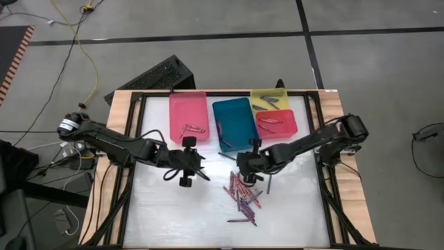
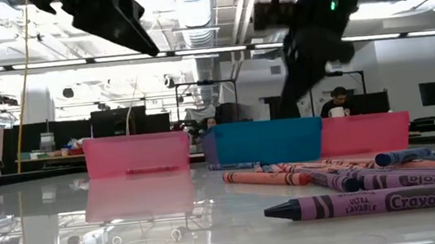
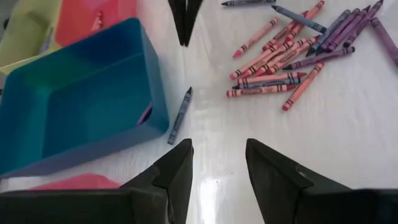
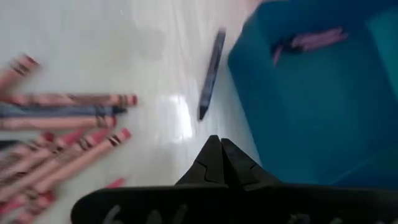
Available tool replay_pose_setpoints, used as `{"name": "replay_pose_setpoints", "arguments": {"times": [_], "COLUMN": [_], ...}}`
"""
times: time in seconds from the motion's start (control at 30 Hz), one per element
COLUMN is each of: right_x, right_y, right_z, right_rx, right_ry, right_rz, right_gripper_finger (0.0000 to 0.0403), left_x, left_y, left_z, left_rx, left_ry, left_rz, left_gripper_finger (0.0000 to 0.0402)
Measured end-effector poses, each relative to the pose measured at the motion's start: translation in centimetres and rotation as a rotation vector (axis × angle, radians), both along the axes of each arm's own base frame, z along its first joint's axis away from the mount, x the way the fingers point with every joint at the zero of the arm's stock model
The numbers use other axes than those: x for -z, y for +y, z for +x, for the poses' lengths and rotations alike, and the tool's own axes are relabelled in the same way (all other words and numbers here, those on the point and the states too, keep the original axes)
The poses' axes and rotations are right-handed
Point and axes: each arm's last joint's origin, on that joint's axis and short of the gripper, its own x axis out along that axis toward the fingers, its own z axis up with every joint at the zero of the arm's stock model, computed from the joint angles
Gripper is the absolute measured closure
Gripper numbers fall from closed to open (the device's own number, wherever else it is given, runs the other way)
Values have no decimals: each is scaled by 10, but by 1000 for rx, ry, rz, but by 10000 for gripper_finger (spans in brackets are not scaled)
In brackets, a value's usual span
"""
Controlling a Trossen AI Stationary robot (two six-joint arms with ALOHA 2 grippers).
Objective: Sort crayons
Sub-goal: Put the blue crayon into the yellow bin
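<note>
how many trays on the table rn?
4, all along the far edge: pink tray on the left, teal tray in the middle, yellow tray far right, red tray just in front of it. None looks hidden.

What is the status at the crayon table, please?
Left claw open, empty, above table. Right claw shut, empty, by teal tray. Crayons piled loose; one dark crayon beside teal tray. Nothing blocking.
</note>
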Motion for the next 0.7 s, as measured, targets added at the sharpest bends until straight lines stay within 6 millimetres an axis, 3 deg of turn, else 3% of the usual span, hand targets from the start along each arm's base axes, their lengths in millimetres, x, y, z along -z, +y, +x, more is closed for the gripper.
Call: {"name": "replay_pose_setpoints", "arguments": {"times": [0.23,0.7], "right_x": [25,21], "right_y": [-15,-55], "right_z": [15,35], "right_rx": [37,82], "right_ry": [69,-56], "right_rz": [-26,-52], "right_gripper_finger": [403,403], "left_x": [3,4], "left_y": [-11,-12], "left_z": [-5,-6], "left_rx": [-3,-51], "left_ry": [26,24], "left_rz": [17,-42], "left_gripper_finger": [262,262]}}
